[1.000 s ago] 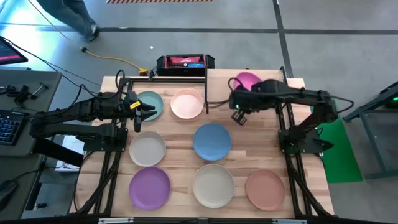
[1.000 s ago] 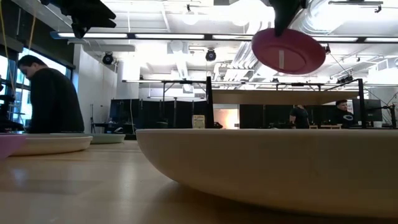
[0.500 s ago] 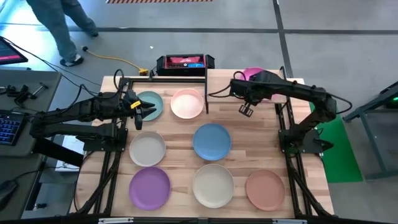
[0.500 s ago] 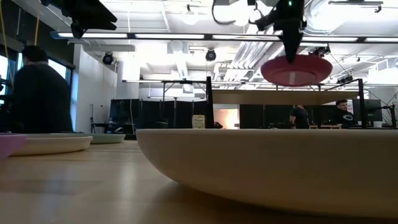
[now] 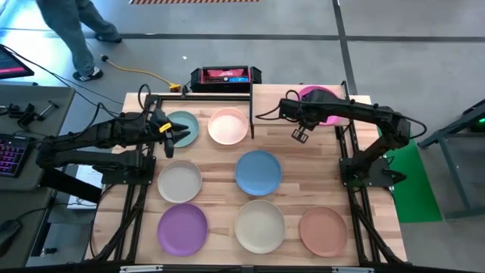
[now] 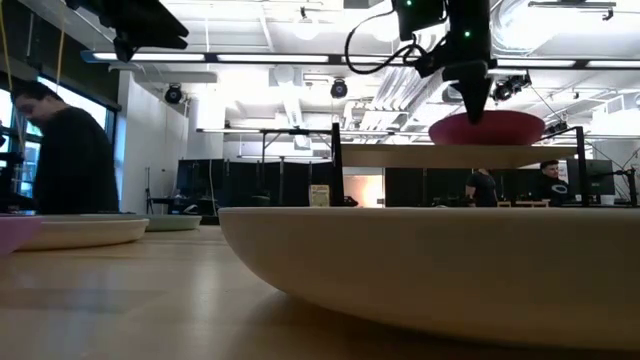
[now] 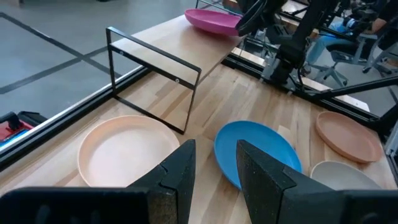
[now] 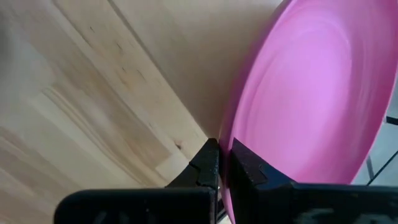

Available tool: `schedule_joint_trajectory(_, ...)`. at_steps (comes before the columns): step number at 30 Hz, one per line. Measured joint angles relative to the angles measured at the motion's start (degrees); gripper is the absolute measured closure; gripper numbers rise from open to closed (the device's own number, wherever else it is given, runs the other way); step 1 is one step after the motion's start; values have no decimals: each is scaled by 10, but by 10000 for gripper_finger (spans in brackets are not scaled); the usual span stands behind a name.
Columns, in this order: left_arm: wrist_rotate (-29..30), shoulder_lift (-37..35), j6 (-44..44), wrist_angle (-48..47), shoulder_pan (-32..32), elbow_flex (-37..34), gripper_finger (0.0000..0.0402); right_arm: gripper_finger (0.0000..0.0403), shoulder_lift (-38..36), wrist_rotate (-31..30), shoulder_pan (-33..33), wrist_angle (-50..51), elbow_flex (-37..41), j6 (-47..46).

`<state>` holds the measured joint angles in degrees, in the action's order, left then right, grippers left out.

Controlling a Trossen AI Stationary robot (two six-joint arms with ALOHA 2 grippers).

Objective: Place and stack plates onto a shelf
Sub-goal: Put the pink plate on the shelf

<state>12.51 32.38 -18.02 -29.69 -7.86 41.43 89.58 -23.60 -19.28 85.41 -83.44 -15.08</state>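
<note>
A magenta plate (image 5: 327,97) is level over the right part of the shelf (image 5: 267,97), a light-wood board on black posts at the table's far right. My right gripper (image 6: 473,110) is shut on it from above. In the low view the plate's underside (image 6: 487,140) is down at the board (image 6: 400,157). My left gripper (image 5: 171,130) hovers open above the far left of the table, beside the teal plate (image 5: 186,127). The other plates lie flat on the table. My right gripper pinches the magenta plate's rim (image 8: 231,134) between its two fingers, one inside the rim and one outside, on the plate's near-left side. The fingers (image 6: 474,100) point steeply down. The plate hangs level at the shelf board; I cannot tell whether it rests on it.
Pale pink (image 5: 228,126), blue (image 5: 258,172), grey (image 5: 180,180), purple (image 5: 183,228), cream (image 5: 260,225) and salmon-brown (image 5: 323,231) plates lie on the table. A black and red device (image 5: 225,76) sits at the far edge. A person (image 5: 72,30) walks beyond the far left corner.
My right gripper has gone down and toward the table's right edge with the magenta plate. The plate, tilted and high above the shelf a second ago, has levelled out and come down to the shelf board.
</note>
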Motion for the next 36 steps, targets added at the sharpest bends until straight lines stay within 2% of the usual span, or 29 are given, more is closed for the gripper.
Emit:
schedule_joint_trajectory(20,8,0,1,0,0,0,298,403,0,27,-62,1,0,6)
schedule_joint_trajectory(26,8,0,-1,0,0,0,298,403,0,54,-74,0,0,28)
schedule_joint_trajectory(36,8,0,-29,0,0,0,298,403,0,58,-81,-1,-1,36)
